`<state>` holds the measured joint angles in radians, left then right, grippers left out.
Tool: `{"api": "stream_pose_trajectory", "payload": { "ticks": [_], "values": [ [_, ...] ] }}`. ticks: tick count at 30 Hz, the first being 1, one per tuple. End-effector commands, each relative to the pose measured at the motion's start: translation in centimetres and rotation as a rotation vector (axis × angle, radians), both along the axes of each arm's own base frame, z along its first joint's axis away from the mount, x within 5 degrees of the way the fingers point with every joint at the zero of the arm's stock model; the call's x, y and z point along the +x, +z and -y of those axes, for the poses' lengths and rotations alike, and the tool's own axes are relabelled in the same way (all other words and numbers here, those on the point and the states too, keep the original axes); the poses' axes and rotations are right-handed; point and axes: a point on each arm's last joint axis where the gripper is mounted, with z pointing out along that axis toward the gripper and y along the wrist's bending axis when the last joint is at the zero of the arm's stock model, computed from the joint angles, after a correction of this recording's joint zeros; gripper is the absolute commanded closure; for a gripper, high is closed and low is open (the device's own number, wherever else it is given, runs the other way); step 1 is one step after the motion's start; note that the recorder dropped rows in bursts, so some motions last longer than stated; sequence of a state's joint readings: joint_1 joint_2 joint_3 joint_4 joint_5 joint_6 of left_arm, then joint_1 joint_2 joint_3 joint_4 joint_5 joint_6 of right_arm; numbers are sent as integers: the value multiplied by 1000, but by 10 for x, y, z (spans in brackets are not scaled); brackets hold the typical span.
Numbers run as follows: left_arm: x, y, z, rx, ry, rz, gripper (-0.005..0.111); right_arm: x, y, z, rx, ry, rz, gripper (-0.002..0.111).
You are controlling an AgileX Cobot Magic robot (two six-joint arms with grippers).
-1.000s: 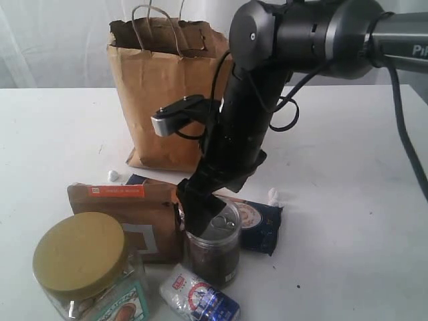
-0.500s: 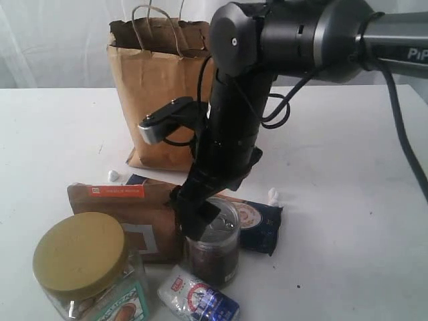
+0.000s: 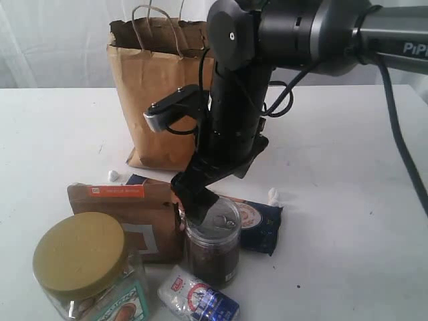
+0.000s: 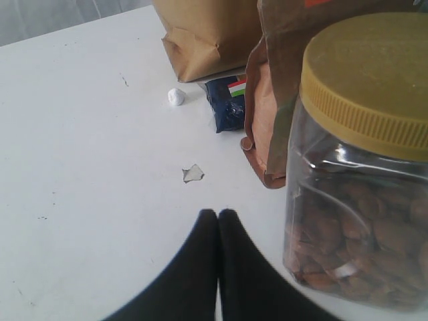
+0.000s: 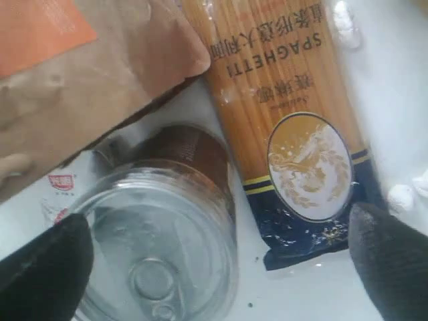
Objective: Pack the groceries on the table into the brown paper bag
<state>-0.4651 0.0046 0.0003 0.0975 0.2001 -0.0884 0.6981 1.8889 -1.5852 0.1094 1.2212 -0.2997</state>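
My right gripper (image 3: 199, 204) (image 5: 217, 264) hangs open just over the dark-filled clear can (image 3: 214, 249) (image 5: 157, 247), whose lid lies between the fingers nearer one of them; nothing is held. Beside the can lie the spaghetti pack (image 3: 259, 226) (image 5: 281, 100), the brown pouch (image 3: 130, 214) (image 5: 87, 73), the gold-lidded jar (image 3: 80, 259) (image 4: 361, 154) and the small white-blue packet (image 3: 198, 301). The brown paper bag (image 3: 160, 87) stands upright behind them. My left gripper (image 4: 219, 215) is shut and empty, well above the white table (image 4: 87, 134) beside the jar.
White crumbs (image 3: 114, 175) (image 3: 273, 196) lie near the bag and the spaghetti pack. In the left wrist view a crumb (image 4: 176, 97) and a small scrap (image 4: 192, 174) rest on the tabletop. My right arm's bulk stands in front of the bag's right side.
My right arm has barely moved sideways and its open gripper has lifted slightly above the can. The groceries and bag have not moved.
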Motion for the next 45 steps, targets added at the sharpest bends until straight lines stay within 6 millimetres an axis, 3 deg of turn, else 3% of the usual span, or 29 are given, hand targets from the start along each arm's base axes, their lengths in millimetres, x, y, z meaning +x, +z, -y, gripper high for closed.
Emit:
{"api": "stream_pose_trajectory", "payload": {
  "ticks": [1, 20, 25, 28, 34, 40, 45],
  "values": [
    [0, 0, 0, -3, 1, 2, 107, -1, -2, -5, 40, -33, -43, 12],
    [0, 0, 0, -3, 1, 2, 107, 1, -11, -8, 33, -58, -71, 12],
    [0, 0, 0, -3, 1, 2, 107, 3, 22, -2, 55, -36, 46, 12],
    [0, 0, 0, -3, 1, 2, 107, -4, 41, -2, 115, 76, 81, 12],
    [0, 0, 0, -3, 1, 2, 107, -14, 27, -3, 85, 310, 75, 12],
    [0, 0, 0, -3, 1, 2, 107, -21, 8, 1, 47, 382, 28, 12],
    [0, 0, 0, -3, 1, 2, 107, -22, 4, 2, 40, 391, 18, 12]
  ]
}}
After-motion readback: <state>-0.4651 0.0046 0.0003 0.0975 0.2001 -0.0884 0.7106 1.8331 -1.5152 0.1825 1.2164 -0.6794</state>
